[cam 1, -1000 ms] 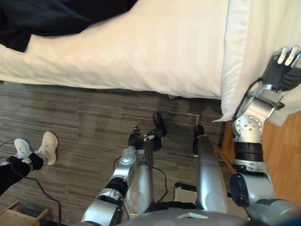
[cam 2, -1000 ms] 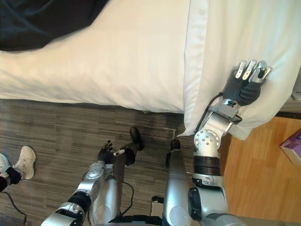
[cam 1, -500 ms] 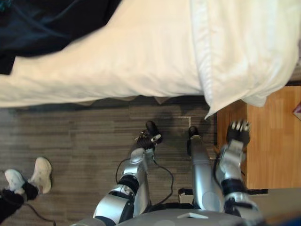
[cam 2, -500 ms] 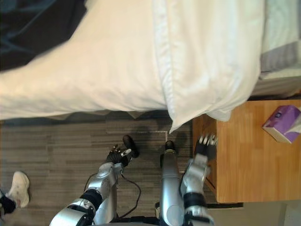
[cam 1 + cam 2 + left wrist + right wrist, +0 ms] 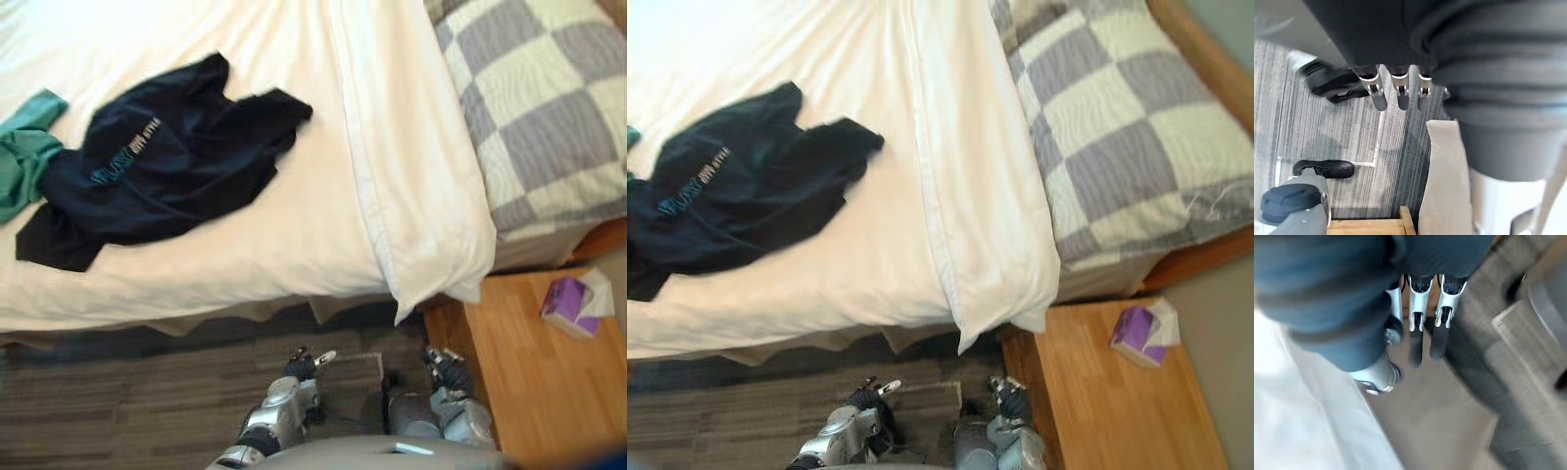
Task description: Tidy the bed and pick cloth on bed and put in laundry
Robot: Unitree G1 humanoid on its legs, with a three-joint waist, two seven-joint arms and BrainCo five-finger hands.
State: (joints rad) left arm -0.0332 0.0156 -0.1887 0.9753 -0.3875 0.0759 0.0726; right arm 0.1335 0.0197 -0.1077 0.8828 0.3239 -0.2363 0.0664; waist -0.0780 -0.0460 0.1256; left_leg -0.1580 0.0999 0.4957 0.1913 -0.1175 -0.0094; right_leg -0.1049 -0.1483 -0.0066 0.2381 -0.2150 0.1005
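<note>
Okay, left eye view first. I saw the bed (image 5: 245, 255) under a white sheet. The dark blue shirt (image 5: 167, 162) lay crumpled on it with nothing holding it. One end of the shirt touched a teal cloth (image 5: 24, 147) at the bed's left. A long folded band of white bedding (image 5: 411, 186) lay right of the shirt and apart from it, one corner hanging over the bed's near edge. A grey-and-white checked pillow (image 5: 539, 108) sat just beside that. Dark grey plank floor (image 5: 118, 411) ran along the near side. A wooden nightstand (image 5: 549, 401) stood at the right with a purple tissue box (image 5: 571, 305) on it. My left hand (image 5: 302, 366) and right hand (image 5: 446, 370) hung low over the floor, well apart from the shirt.

Right eye view gave the same layout, with the shirt on the sheet near the folded white band.

Left wrist view showed that hand's fingers straight and empty above the plank floor, with a pale bed skirt (image 5: 1444, 181) beside them.

Right wrist view showed its fingers straight too, holding nothing, with white bedding (image 5: 1303, 426) close by. The surface beneath was blurred, so I couldn't tell floor from nightstand.
</note>
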